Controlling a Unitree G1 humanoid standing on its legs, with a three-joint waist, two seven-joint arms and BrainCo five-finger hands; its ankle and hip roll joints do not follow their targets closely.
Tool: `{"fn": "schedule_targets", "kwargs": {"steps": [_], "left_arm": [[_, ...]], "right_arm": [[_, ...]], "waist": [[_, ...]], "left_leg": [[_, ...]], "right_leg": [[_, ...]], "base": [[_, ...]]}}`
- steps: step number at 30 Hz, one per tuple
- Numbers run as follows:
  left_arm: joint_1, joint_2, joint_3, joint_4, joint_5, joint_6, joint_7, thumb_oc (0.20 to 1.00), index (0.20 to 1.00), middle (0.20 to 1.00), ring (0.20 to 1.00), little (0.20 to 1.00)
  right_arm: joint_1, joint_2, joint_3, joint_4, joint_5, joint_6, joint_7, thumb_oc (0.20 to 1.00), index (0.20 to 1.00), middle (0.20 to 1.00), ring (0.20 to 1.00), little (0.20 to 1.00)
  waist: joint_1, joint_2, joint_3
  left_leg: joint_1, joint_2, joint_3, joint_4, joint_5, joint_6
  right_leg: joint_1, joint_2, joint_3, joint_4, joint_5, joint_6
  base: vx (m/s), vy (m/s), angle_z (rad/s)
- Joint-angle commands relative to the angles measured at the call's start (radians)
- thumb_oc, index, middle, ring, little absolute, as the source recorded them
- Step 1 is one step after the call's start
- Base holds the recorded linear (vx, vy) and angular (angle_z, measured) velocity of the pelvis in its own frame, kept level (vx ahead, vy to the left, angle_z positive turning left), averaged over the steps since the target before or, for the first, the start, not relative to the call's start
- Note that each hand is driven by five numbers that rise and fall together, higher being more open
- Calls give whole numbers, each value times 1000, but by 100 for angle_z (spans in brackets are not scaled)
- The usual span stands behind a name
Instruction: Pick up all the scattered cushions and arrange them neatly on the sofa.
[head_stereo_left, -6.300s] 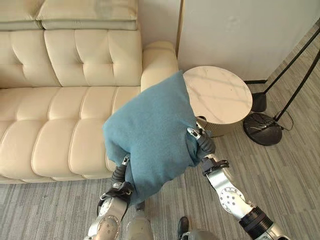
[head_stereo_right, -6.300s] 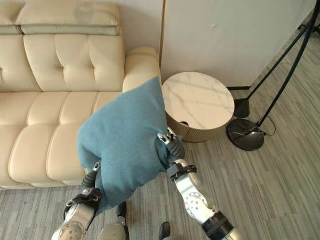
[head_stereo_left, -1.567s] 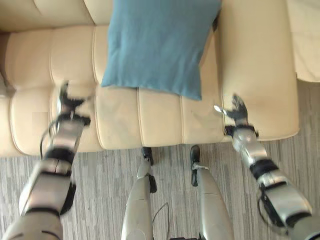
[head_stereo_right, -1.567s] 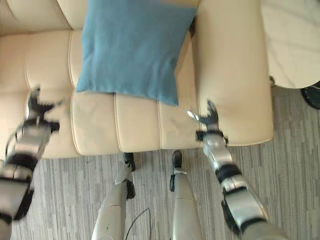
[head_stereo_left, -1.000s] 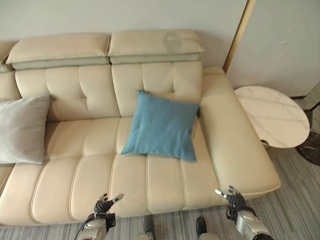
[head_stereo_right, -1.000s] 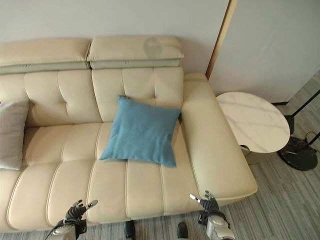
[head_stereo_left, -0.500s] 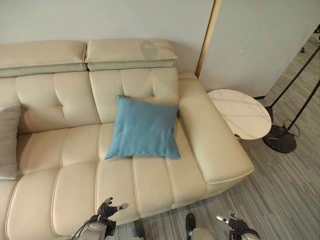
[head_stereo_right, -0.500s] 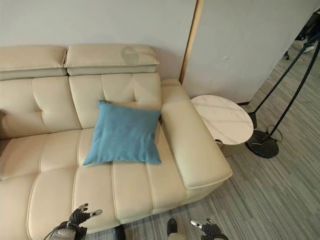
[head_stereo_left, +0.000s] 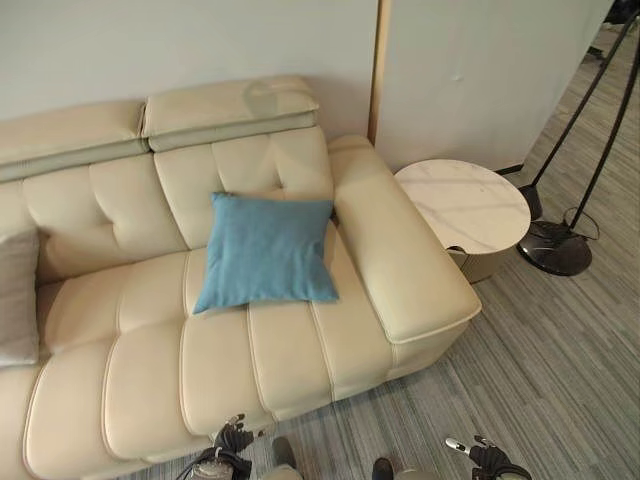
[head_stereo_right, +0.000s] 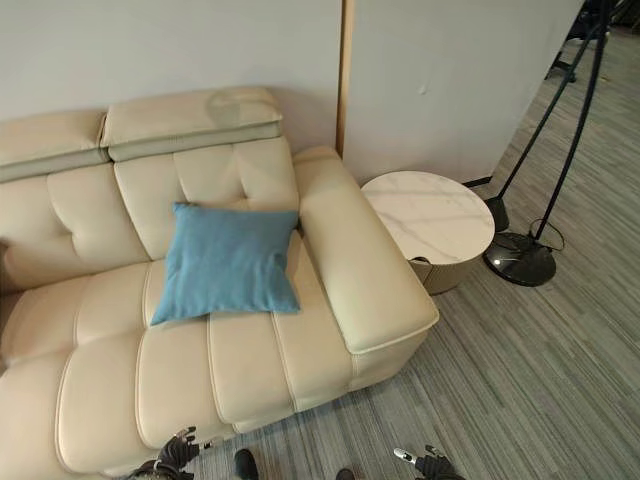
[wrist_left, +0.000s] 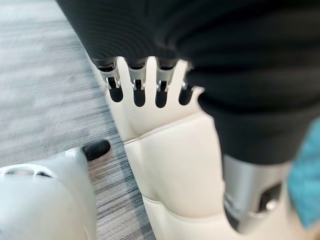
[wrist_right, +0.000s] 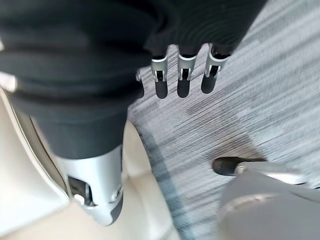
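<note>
A blue cushion (head_stereo_left: 264, 251) leans upright against the back of the cream sofa (head_stereo_left: 130, 370), beside the sofa's right armrest (head_stereo_left: 400, 255). A grey cushion (head_stereo_left: 14, 298) shows at the sofa's left end, cut off by the frame. My left hand (head_stereo_left: 232, 440) hangs low in front of the sofa's front edge, fingers straight and empty (wrist_left: 140, 90). My right hand (head_stereo_left: 484, 457) hangs over the grey floor, also open and empty (wrist_right: 180, 80). Both hands are well away from the cushions.
A round marble side table (head_stereo_left: 463, 207) stands right of the armrest. To the right of it a black floor stand with a round base (head_stereo_left: 552, 250) and slanted poles rises by the pale wall (head_stereo_left: 480, 70). Striped grey floor (head_stereo_left: 560, 370) spreads to the right.
The camera has swung right and drawn back, so the sofa sits further left. Both hands dropped lower in view. The blue cushion has gone from my hands onto the sofa.
</note>
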Motion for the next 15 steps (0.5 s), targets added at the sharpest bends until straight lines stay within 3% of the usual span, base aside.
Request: {"fn": "schedule_targets", "kwargs": {"steps": [1,3,5,10,15], "left_arm": [[-33,30,28,-4,-58,-16,-6,1000,1000,1000,1000,1000],[-35,20,29,-5,-76,-14,-11,1000,1000,1000,1000,1000],[-32,11,33,-1,-94,-16,-14,1000,1000,1000,1000,1000],[-22,-4,23,26,-65,-7,-19,1000,1000,1000,1000,1000],[-20,-1,17,26,-43,-6,-18,1000,1000,1000,1000,1000]], "right_arm": [[-68,5,19,-9,0,-19,-7,1000,1000,1000,1000,1000],[-75,5,25,-5,0,-21,-5,1000,1000,1000,1000,1000],[-76,5,27,0,-5,-23,2,1000,1000,1000,1000,1000],[-57,17,15,21,-11,-13,7,1000,1000,1000,1000,1000],[-55,23,31,28,-25,-9,10,1000,1000,1000,1000,1000]], "waist": [[-27,-53,35],[-33,-65,30],[-43,-59,16],[-68,-25,-46],[-57,-30,-48]], "left_leg": [[-27,-101,3,103,-241,95],[-6,-111,-33,170,-311,107],[56,-112,-43,135,-340,104],[172,-117,-23,-93,-289,87],[193,-124,-24,-97,-298,92]], "right_leg": [[117,-71,-12,-161,-29,94],[99,-88,-11,-168,-9,94],[93,-84,-21,-183,-8,98],[91,-66,-59,-196,-1,111],[112,-78,-55,-206,10,122]], "base": [[-100,-17,17],[-116,-7,-1],[-25,42,0],[60,125,37],[24,78,3]]}}
